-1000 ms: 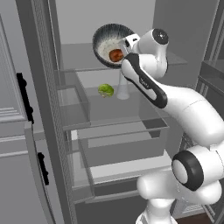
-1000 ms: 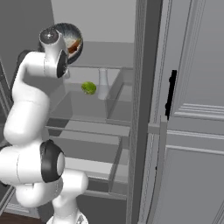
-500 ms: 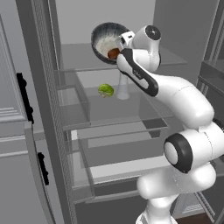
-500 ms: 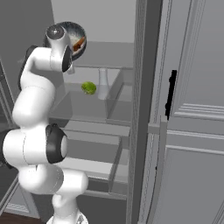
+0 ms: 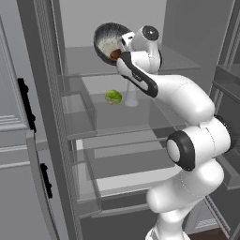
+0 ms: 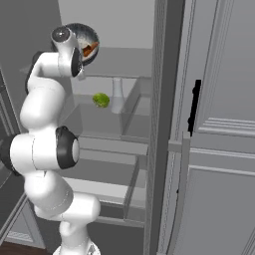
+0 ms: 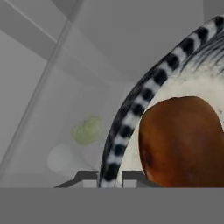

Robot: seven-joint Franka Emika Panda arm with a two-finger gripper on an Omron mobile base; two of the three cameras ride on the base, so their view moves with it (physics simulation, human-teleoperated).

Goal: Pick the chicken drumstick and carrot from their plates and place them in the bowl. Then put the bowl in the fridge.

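My gripper (image 5: 123, 48) is shut on the rim of the dark speckled bowl (image 5: 106, 40), holding it tilted and high, level with the top shelf inside the open fridge (image 5: 140, 63). The reddish-brown chicken drumstick (image 7: 181, 140) lies in the bowl's pale inside, close to my fingertips (image 7: 89, 178). The striped rim of the bowl (image 7: 131, 114) runs between them. From the right, the bowl (image 6: 85, 36) shows past my wrist, with an orange streak inside that looks like the carrot (image 6: 91, 49). The plates are out of view.
On the glass shelf below the bowl sit a small green vegetable (image 5: 113, 97) and a clear glass vessel (image 5: 131, 97). Cabinet doors with black handles stand closed at the left. A closed panelled door (image 6: 214, 124) flanks the right side.
My arm has pushed the bowl a little deeper toward the fridge's top shelf. My grip on the rim has not changed.
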